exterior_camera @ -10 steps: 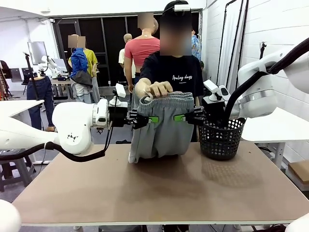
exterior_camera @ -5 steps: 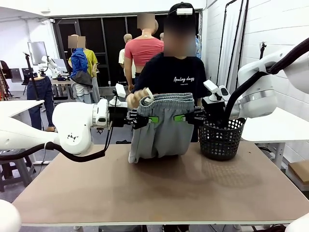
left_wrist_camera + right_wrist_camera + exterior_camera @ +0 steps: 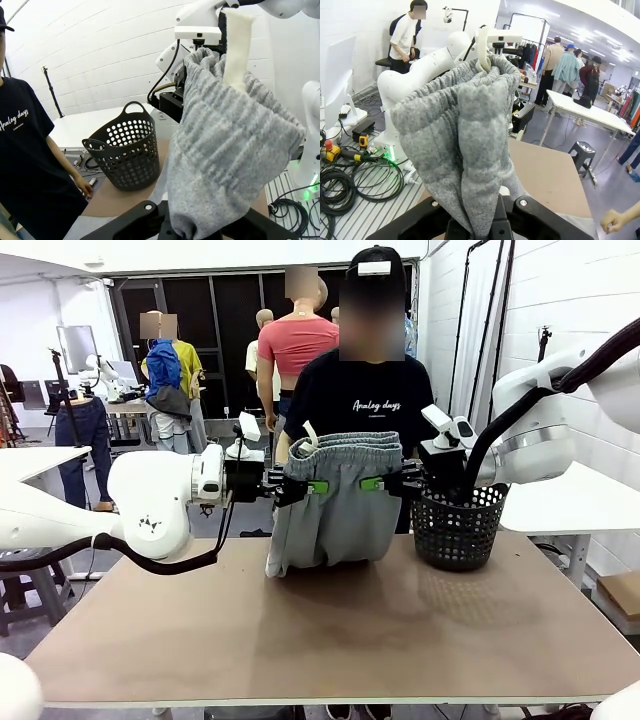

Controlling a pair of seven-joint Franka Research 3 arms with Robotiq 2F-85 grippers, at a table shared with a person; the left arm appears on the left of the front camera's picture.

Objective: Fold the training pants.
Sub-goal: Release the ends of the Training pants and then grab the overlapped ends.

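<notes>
The training pants [image 3: 335,500] are light grey sweatpants that hang folded above the far part of the table, their lower end resting on the tabletop. My left gripper [image 3: 303,486] is shut on their left side just under the waistband, and my right gripper [image 3: 382,483] is shut on the right side. In the left wrist view the grey cloth [image 3: 225,150] bunches up between the fingers, with the pale drawstring [image 3: 236,45] on top. The right wrist view has the same cloth [image 3: 465,150] pinched between its fingers. The person's hands are off the pants.
A black mesh basket [image 3: 457,525] stands on the table right of the pants, under my right arm. The person [image 3: 365,390] stands behind the pants at the far edge. The brown tabletop [image 3: 340,630] is bare in front.
The person's hand, which held the top of the waistband, has let go and drawn back behind the pants. Both grippers and the pants stay in place.
</notes>
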